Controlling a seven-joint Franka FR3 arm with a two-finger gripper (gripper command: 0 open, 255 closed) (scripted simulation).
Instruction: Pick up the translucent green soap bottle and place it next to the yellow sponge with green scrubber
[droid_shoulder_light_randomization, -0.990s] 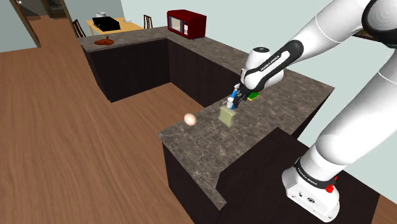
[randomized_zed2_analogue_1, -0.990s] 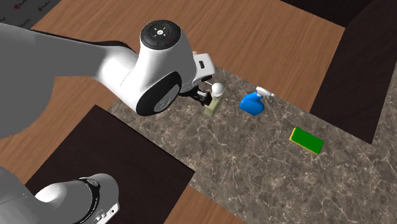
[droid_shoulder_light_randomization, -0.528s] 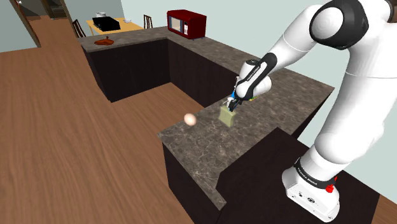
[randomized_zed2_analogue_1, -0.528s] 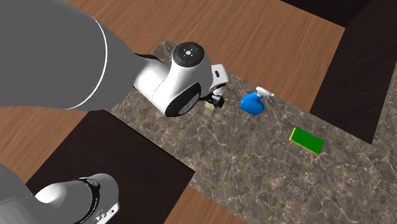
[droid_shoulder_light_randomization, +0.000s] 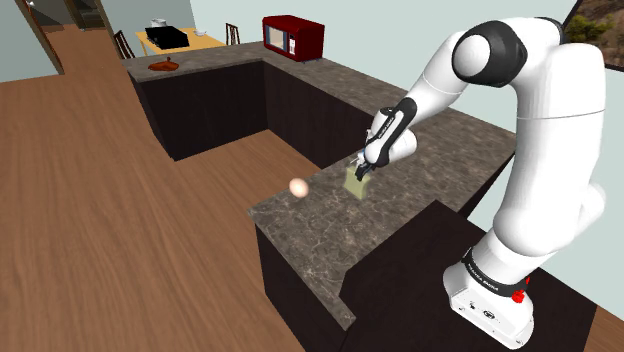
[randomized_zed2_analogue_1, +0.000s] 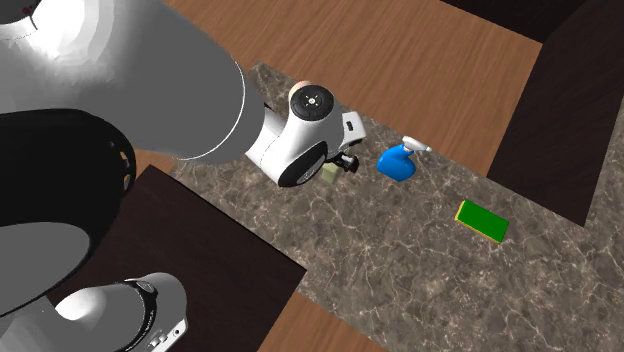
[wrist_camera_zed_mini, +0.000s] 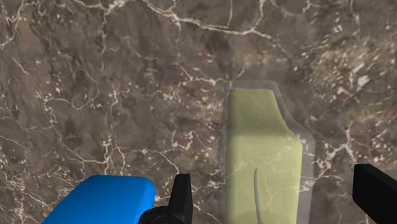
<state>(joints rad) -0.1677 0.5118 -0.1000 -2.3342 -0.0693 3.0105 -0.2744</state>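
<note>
The pale green translucent soap bottle (wrist_camera_zed_mini: 264, 153) stands on the dark marble counter (droid_shoulder_light_randomization: 320, 225). It lies between the fingers of my gripper (wrist_camera_zed_mini: 277, 197), which is open, with a gap on each side and neither finger (wrist_camera_zed_mini: 181, 198) touching it. In the shoulder view the gripper (droid_shoulder_light_randomization: 362, 168) is right over the bottle (droid_shoulder_light_randomization: 356, 182). From the second exterior view the hand covers most of the bottle (randomized_zed2_analogue_1: 327, 176). The yellow sponge with a green top (randomized_zed2_analogue_1: 482, 221) lies apart, further along the counter past a blue spray bottle (randomized_zed2_analogue_1: 397, 162).
The blue spray bottle (wrist_camera_zed_mini: 102, 200) stands close beside one finger. A pinkish egg-like object (droid_shoulder_light_randomization: 298, 187) lies near the counter's edge. A red microwave (droid_shoulder_light_randomization: 293, 38) sits on the far counter. Wooden floor (droid_shoulder_light_randomization: 120, 220) surrounds the counter.
The hand has come down over the soap bottle, its fingers now on either side of it. The upper arm has swung more upright. The bottle, spray bottle and sponge have not moved.
</note>
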